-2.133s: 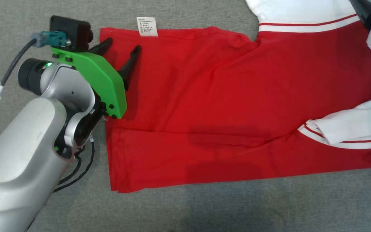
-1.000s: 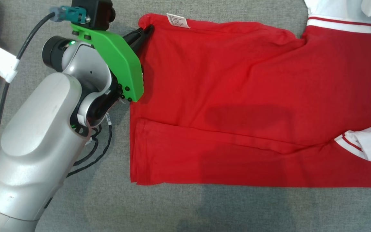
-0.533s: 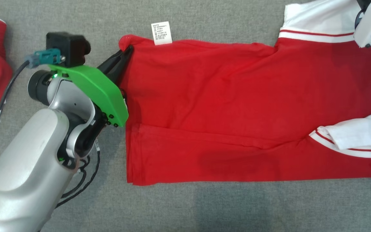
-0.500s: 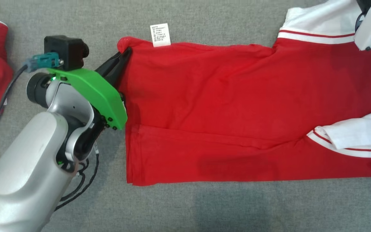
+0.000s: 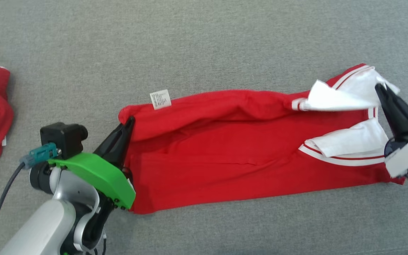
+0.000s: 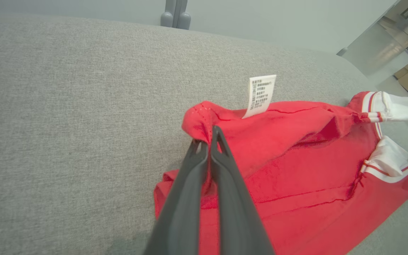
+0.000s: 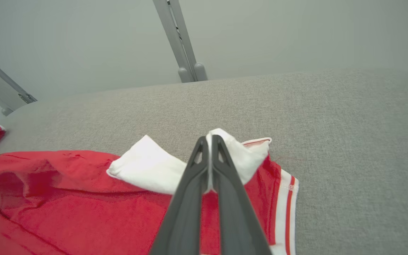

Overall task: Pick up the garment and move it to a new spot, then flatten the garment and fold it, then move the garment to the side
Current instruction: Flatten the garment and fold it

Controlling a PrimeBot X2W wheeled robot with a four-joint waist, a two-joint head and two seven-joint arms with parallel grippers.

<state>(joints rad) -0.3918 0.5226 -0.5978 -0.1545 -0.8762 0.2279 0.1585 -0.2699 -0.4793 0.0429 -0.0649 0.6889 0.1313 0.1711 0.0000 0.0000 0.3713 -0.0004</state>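
Two corners of the shirt [image 5: 225, 152] are pinched tight, one by the left claw [image 5: 129, 121], one by the right claw [image 5: 378, 88], likely to fold it over.

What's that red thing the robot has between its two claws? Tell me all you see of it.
The red garment is soft, knit-looking cloth with white striped sections at one end and a white label on its far edge. It lies stretched lengthwise on the grey fabric surface, wrinkled and partly folded over itself. The left gripper is shut on a red corner, the right gripper on the white end.
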